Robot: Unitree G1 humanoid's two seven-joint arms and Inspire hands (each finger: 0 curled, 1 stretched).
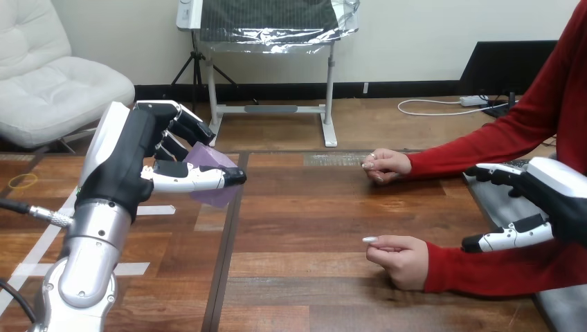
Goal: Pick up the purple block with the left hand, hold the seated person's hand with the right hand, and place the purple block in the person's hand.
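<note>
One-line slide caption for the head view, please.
The left robot hand holds the purple block above the table; right robot hand open beside the person's forearm.

Wooden table (pixel 311 228), white tape strips (pixel 158 209), yellow ring (pixel 23 181) at left

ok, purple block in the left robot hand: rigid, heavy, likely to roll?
Probably rigid: the purple block shows flat faces in the pinch of the left robot hand. Likely light: fingers and thumb alone hold it raised. Flat faces suggest it won't roll.
</note>
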